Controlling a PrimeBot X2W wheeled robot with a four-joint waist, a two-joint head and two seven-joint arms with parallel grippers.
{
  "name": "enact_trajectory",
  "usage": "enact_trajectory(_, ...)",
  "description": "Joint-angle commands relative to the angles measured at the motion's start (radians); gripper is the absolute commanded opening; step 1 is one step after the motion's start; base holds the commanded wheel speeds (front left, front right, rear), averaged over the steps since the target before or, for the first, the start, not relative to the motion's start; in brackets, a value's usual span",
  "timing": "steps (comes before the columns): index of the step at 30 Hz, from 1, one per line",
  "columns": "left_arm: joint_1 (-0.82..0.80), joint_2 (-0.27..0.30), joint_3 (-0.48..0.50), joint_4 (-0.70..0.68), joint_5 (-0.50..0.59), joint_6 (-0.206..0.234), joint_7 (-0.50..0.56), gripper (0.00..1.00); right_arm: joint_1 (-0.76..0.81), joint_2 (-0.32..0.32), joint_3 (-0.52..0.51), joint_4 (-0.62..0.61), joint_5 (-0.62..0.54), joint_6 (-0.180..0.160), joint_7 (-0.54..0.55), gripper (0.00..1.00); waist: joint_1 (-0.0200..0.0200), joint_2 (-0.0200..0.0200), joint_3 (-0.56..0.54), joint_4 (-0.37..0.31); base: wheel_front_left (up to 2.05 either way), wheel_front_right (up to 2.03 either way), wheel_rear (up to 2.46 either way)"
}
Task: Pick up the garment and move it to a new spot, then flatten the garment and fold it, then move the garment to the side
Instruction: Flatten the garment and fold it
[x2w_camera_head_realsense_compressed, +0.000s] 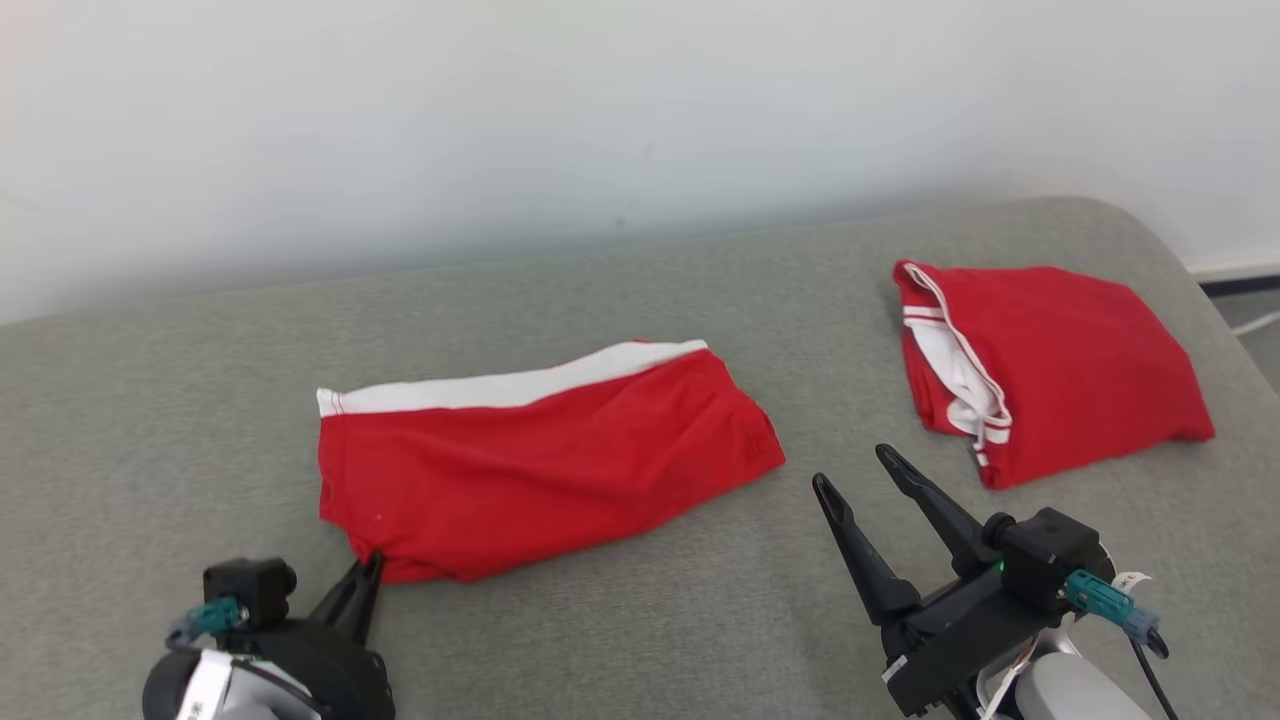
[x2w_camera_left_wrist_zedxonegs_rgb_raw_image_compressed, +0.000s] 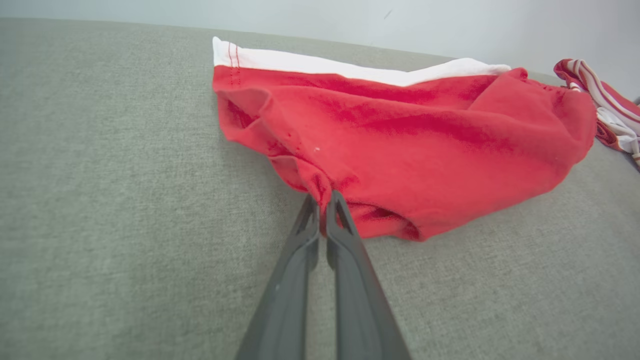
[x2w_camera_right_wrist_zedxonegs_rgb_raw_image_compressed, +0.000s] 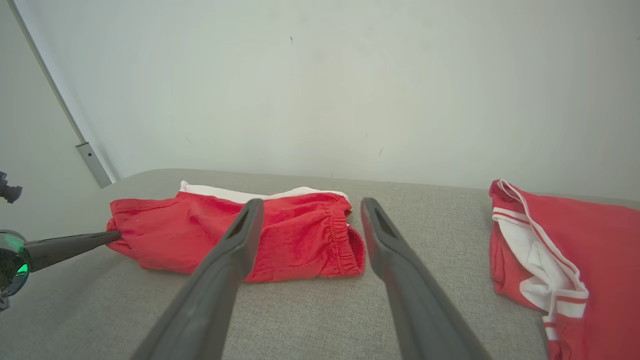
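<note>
The garment (x2w_camera_head_realsense_compressed: 540, 460) is a pair of red shorts with a white band, folded and lying in the middle of the grey surface (x2w_camera_head_realsense_compressed: 640, 620). In the left wrist view the garment (x2w_camera_left_wrist_zedxonegs_rgb_raw_image_compressed: 400, 145) has its near corner pinched between the two dark fingers. My left gripper (x2w_camera_head_realsense_compressed: 368, 575) is shut on that near left corner. My right gripper (x2w_camera_head_realsense_compressed: 855, 470) stands open just right of the garment, a little above the surface, holding nothing. From the right wrist, the garment (x2w_camera_right_wrist_zedxonegs_rgb_raw_image_compressed: 300, 240) lies ahead between and beyond the fingers of the right gripper (x2w_camera_right_wrist_zedxonegs_rgb_raw_image_compressed: 310, 207), and the left gripper's fingers (x2w_camera_right_wrist_zedxonegs_rgb_raw_image_compressed: 75, 242) reach its left corner.
A second folded red garment with white striped trim (x2w_camera_head_realsense_compressed: 1060, 360) lies at the right of the surface, close to its rounded right edge. A pale wall (x2w_camera_head_realsense_compressed: 600, 120) rises right behind the surface. Bare grey fabric stretches to the left and front.
</note>
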Motion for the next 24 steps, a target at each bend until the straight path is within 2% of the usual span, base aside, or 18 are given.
enact_trajectory(1,0.031,-0.001,0.015,-0.005,0.012,0.000,-0.006,0.00,0.013,-0.003,-0.006,0.002,0.010,-0.002,-0.005,1.00,0.0002,0.0000,-0.033,0.040,0.00,0.00,0.00)
enact_trajectory(9,0.088,-0.016,0.067,-0.016,0.047,-0.003,-0.006,0.00,0.028,0.003,-0.006,0.004,0.013,-0.002,-0.005,1.00,0.0002,0.0000,-0.046,0.066,0.00,0.00,0.00)
enact_trajectory(17,0.114,-0.030,0.118,-0.022,0.094,0.004,-0.006,0.00,0.023,-0.002,0.002,0.010,0.025,-0.002,0.000,1.00,0.0002,0.0000,-0.047,0.054,0.00,0.00,0.00)
enact_trajectory(18,0.116,-0.030,0.128,-0.031,0.109,0.011,-0.006,0.16,0.024,-0.003,0.003,0.011,0.027,-0.002,0.000,1.00,0.0002,0.0000,-0.047,0.053,0.00,0.00,0.00)
enact_trajectory(19,0.118,-0.027,0.141,-0.046,0.128,0.024,-0.006,0.62,0.026,-0.003,0.002,0.013,0.029,-0.002,0.000,1.00,0.0002,0.0000,-0.048,0.051,0.00,0.00,0.00)
enact_trajectory(20,0.124,-0.026,0.154,-0.061,0.142,0.038,-0.006,1.00,0.027,-0.003,0.000,0.014,0.029,-0.002,-0.001,1.00,0.0002,0.0000,-0.048,0.050,0.00,0.00,0.00)
enact_trajectory(24,0.158,-0.032,0.208,-0.121,0.192,0.071,-0.006,1.00,0.032,-0.001,-0.004,0.018,0.033,-0.002,-0.001,1.00,0.0002,0.0000,-0.050,0.049,0.00,0.00,0.00)
